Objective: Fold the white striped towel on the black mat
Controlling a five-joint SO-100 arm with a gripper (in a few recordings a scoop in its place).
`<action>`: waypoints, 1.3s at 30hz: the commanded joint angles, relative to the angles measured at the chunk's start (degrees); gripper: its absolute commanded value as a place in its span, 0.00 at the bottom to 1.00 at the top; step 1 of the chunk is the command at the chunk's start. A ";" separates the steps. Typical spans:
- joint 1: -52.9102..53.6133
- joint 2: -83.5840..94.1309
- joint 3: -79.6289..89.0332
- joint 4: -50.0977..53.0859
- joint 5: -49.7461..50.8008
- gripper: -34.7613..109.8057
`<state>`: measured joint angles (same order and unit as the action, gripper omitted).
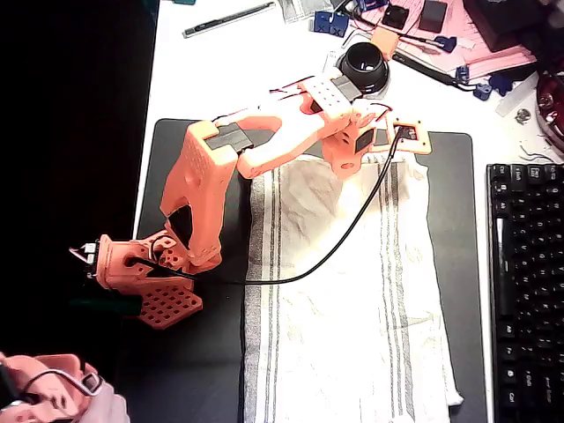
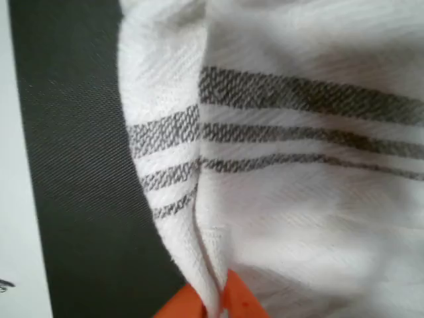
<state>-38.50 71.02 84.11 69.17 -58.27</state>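
Observation:
The white striped towel [image 1: 352,308] lies spread lengthwise on the black mat [image 1: 194,352], with grey stripes running along its left and right sides. My orange arm reaches across to the towel's far right corner, where my gripper [image 1: 398,144] sits at the top edge. In the wrist view the towel [image 2: 298,199] is bunched into a fold, and a ridge of cloth is pinched between my orange fingertips [image 2: 242,301] at my gripper [image 2: 213,306]. The mat [image 2: 79,199] shows to the left of the cloth.
A black keyboard [image 1: 524,291] lies just right of the mat. A black round object [image 1: 364,66], a pen [image 1: 227,19] and cluttered small parts sit beyond the mat's far edge. My black cable [image 1: 344,238] drapes over the towel. The arm's base [image 1: 150,273] stands on the mat's left.

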 commanded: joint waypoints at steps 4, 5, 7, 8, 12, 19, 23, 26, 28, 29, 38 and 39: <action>0.70 10.28 -7.82 7.12 -0.18 0.24; 1.05 11.43 -8.70 8.35 -0.44 0.24; 2.29 14.50 -10.02 10.55 -0.79 0.24; 3.08 16.08 -10.90 12.04 -1.32 0.24; 8.35 22.24 -13.62 17.14 -3.43 0.24; 23.82 34.37 -12.04 22.85 -10.63 0.24; 35.60 40.52 -8.70 22.68 -15.29 0.24; 43.95 43.86 -3.25 19.95 -19.16 0.24; 48.78 44.82 0.18 18.02 -21.36 0.24; 51.33 45.09 2.02 16.26 -22.15 0.24; 66.97 42.63 11.60 5.36 -27.51 0.24; 68.47 41.66 12.39 4.31 -28.21 0.24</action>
<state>26.37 112.59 95.54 74.88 -84.90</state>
